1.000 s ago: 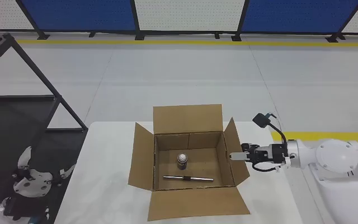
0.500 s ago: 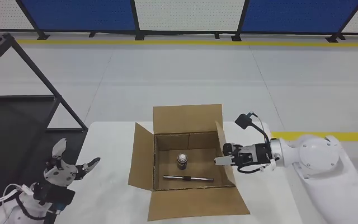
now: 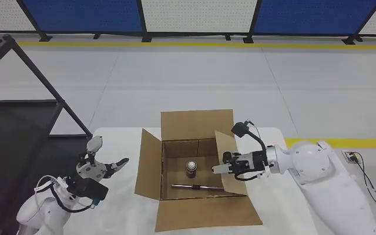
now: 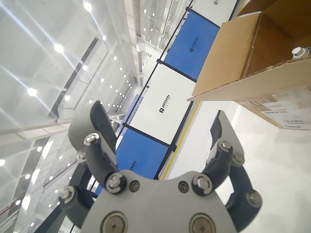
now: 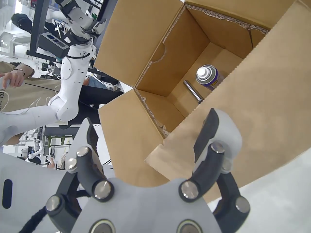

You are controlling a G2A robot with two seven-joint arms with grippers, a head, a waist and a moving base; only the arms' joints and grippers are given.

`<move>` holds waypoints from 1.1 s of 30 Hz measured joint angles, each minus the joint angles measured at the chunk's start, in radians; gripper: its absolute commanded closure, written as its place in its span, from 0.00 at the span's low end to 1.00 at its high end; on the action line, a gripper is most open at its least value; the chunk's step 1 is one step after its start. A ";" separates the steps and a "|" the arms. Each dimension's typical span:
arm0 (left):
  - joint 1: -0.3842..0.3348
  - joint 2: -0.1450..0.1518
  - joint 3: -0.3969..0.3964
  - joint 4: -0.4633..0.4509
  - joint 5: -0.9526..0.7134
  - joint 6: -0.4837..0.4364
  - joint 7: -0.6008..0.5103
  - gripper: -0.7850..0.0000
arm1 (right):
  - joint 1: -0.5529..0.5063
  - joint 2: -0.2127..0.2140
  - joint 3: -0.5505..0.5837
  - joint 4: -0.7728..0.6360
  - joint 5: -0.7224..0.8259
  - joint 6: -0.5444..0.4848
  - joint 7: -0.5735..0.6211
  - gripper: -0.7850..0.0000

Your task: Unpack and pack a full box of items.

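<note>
An open cardboard box (image 3: 197,147) stands mid-table with its flaps spread. Inside it a spray can (image 3: 191,168) stands upright, and a metal rod (image 3: 198,187) lies nearer the front wall. My right gripper (image 3: 218,169) is open at the box's right side, against the right flap (image 3: 226,153), which is tipped up and inward. In the right wrist view that gripper (image 5: 149,132) has the flap's edge (image 5: 243,127) between its fingers, with the can (image 5: 206,75) and rod (image 5: 193,92) beyond. My left gripper (image 3: 106,160) is open and holds nothing, left of the box. It (image 4: 159,120) points upward past the box (image 4: 255,56).
The white table (image 3: 117,200) has free room left and right of the box. A black metal rack (image 3: 35,117) stands off the table's left edge. The front flap (image 3: 205,214) lies flat toward the table's near edge.
My right gripper moved left and pushed the right flap up and inward. My left arm rose from low at the left and moved right toward the box.
</note>
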 measured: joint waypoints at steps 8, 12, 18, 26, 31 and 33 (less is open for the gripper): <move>0.002 0.007 0.009 0.006 -0.026 0.019 -0.004 0.00 | 0.033 -0.026 -0.102 0.087 -0.039 0.008 -0.069 0.00; 0.011 0.012 -0.001 0.012 -0.040 0.022 -0.002 0.00 | 0.061 -0.039 -0.143 0.132 -0.050 0.009 -0.073 0.00; 0.022 0.018 -0.013 0.011 -0.063 0.022 -0.002 0.00 | 0.100 -0.060 -0.195 0.201 -0.046 0.003 -0.080 0.00; 0.033 0.026 -0.008 0.005 -0.072 0.030 -0.002 0.00 | 0.122 -0.072 -0.211 0.238 -0.038 -0.013 -0.088 0.00; 0.039 0.031 -0.008 0.004 -0.072 0.032 -0.004 0.00 | 0.101 -0.060 -0.166 0.190 -0.022 -0.039 -0.101 0.00; 0.040 0.033 -0.008 0.003 -0.072 0.033 -0.004 0.00 | 0.087 -0.053 -0.144 0.161 -0.020 -0.041 -0.099 0.00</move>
